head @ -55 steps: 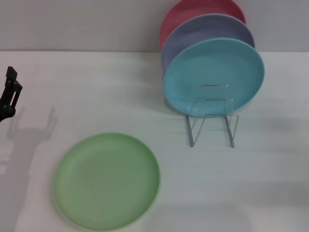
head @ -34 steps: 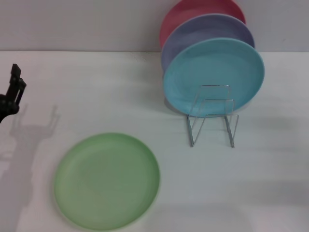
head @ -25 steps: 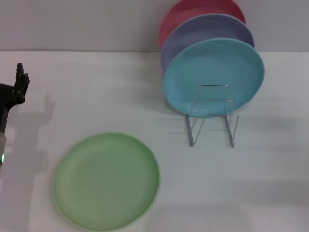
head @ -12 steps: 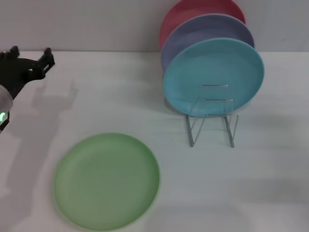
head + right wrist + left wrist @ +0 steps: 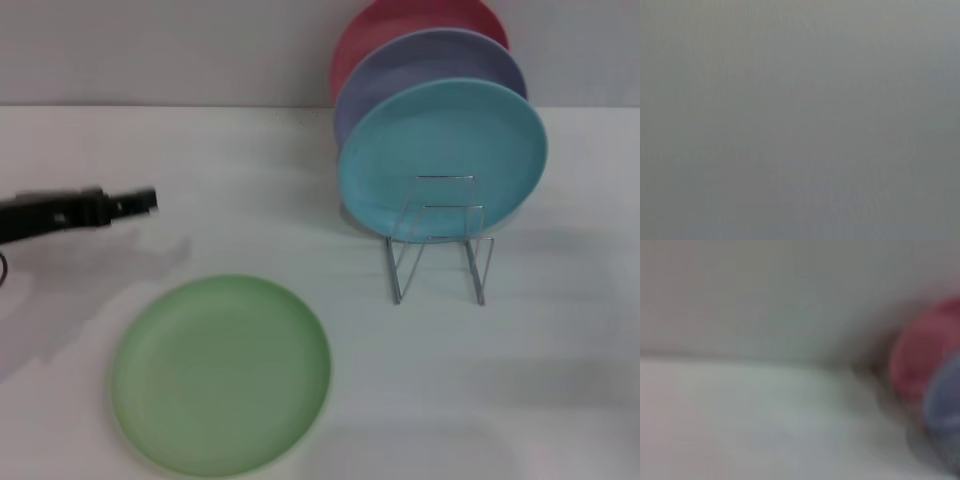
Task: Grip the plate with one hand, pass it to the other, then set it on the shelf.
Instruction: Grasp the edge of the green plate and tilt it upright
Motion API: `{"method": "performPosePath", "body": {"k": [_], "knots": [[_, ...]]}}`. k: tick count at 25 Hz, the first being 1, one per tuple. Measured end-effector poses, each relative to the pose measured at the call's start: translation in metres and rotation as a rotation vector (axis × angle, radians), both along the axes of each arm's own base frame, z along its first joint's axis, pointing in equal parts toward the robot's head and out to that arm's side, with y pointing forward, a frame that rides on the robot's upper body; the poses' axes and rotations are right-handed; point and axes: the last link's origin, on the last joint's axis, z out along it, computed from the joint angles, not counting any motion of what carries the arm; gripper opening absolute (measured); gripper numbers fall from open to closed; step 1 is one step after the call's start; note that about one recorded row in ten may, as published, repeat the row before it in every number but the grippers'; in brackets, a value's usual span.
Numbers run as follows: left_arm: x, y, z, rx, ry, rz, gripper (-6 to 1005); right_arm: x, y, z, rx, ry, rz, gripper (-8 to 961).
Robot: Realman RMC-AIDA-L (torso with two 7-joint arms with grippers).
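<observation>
While no grip exists yet, stands at the very start of the job: light green plate (image 5: 220,374) lying flat on the white tabletop (image 5: 250,180), near the front edge, at about 7 o'clock from the middle of the head view. Left gripper (image 5: 140,201) reaching in from 9 o'clock, slim and black, pointing toward 3 o'clock, hanging apart from the plate and touching nothing. Its jaws are parted; seen edge-on and smeared. From those jaws, plate at roughly 5 o'clock, its nearest rim close by, so judged the nearer arm by far. Being round, offers no long axis; any point of the rim on the 10 o'clock side seems a fair bite. Right gripper nowhere in sight. Wire shelf (image 5: 440,240) standing well apart at 2 o'clock of the plate, with turquoise plate (image 5: 442,155), lavender plate (image 5: 430,60) and red plate (image 5: 400,25) propped upright behind its empty front loops.
</observation>
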Motion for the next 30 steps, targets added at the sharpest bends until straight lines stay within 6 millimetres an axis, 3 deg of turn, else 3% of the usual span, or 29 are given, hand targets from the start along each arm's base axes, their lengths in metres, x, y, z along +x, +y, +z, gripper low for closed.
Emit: {"method": "performPosePath", "body": {"k": [7, 11, 14, 30], "knots": [[0.012, -0.021, 0.004, -0.191, 0.102, 0.152, 786, -0.004, 0.007, 0.003, 0.009, -0.002, 0.010, 757], [0.014, -0.025, 0.005, -0.209, 0.116, 0.177, 784, -0.003, 0.012, 0.007, 0.018, 0.004, -0.004, 757], [0.016, -0.035, 0.003, -0.296, 0.193, 0.298, 775, -0.002, 0.016, 0.010, 0.030, 0.013, -0.015, 757], [0.017, -0.032, -0.025, -0.382, 0.270, 0.465, 715, -0.004, 0.026, 0.021, 0.042, -0.003, -0.006, 757]]}}
